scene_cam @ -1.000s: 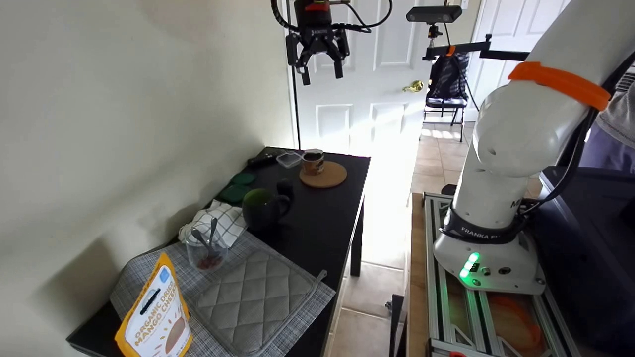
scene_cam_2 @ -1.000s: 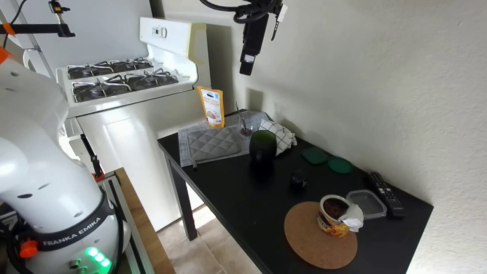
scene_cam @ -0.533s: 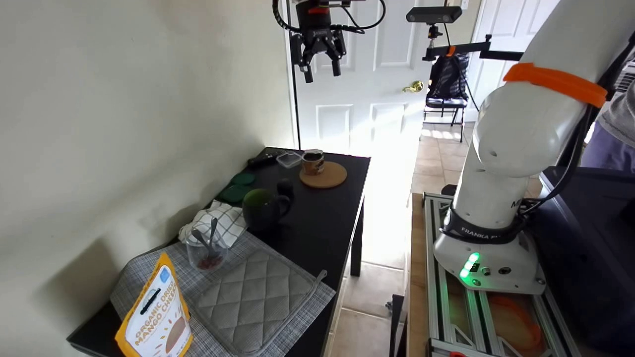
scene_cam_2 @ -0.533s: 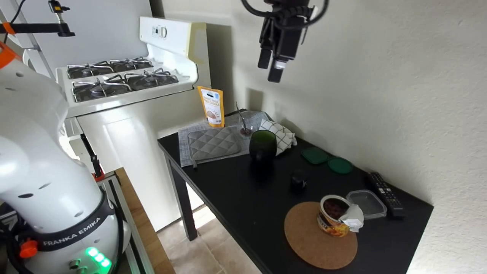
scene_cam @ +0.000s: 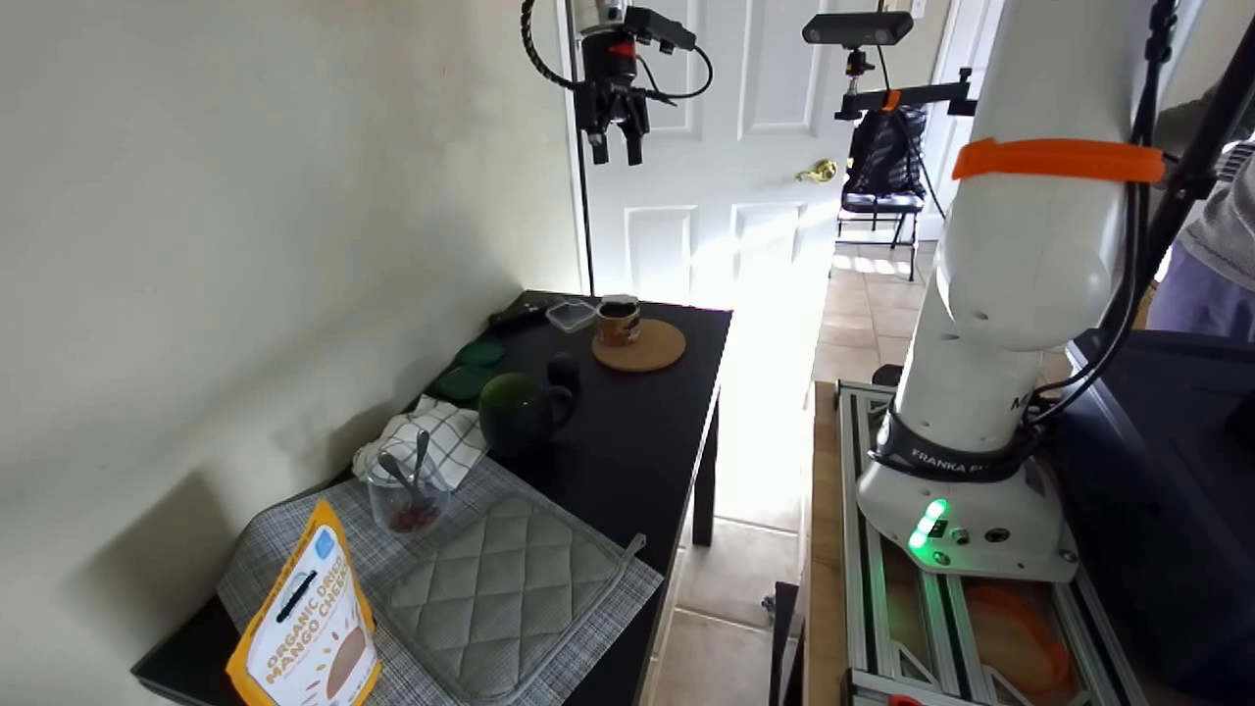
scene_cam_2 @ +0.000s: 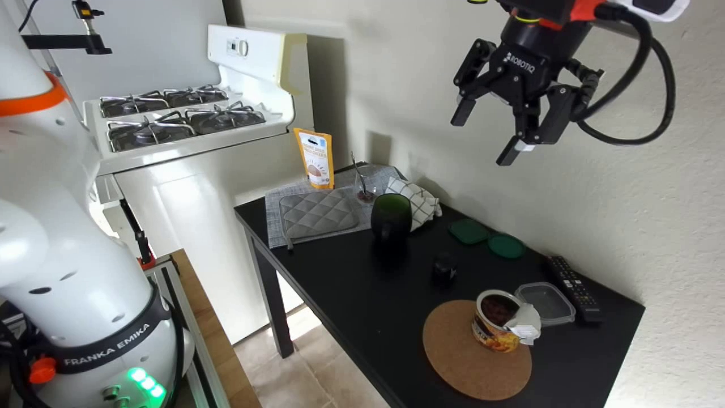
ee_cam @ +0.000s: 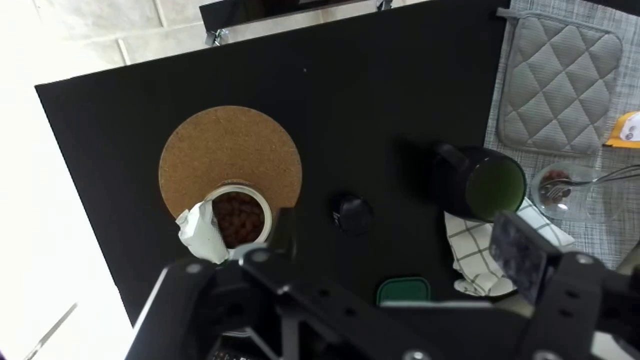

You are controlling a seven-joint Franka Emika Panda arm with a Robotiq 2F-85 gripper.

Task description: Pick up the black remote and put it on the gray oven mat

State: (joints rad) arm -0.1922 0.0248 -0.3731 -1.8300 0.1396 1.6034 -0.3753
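The black remote point(scene_cam_2: 575, 289) lies on the black table by the wall, beside a clear plastic tub; it also shows in an exterior view point(scene_cam: 520, 317). In the wrist view only a bit of its buttons seems to show at the bottom edge, behind the gripper. The gray quilted oven mat point(scene_cam: 505, 588) lies flat on a woven placemat at the table's far end from the remote; it also shows in an exterior view point(scene_cam_2: 317, 214) and in the wrist view point(ee_cam: 560, 85). My gripper point(scene_cam_2: 487, 132) hangs high above the table, fingers spread and empty; the wrist view point(ee_cam: 400, 245) shows them wide apart.
A can with a peeled lid point(scene_cam_2: 490, 331) stands on a round cork board point(scene_cam_2: 453, 362) near the clear tub point(scene_cam_2: 546, 303). Green lids point(scene_cam_2: 469, 232), a small dark object point(scene_cam_2: 444, 267), a dark mug point(scene_cam_2: 392, 218), a checkered cloth point(scene_cam_2: 419, 204), a glass cup point(scene_cam: 410, 500) and a yellow pouch point(scene_cam: 314, 628) stand along the table.
My gripper has moved towards the remote's end of the table and turned, so both fingers now show spread in an exterior view. It stays open; the table objects have not moved.
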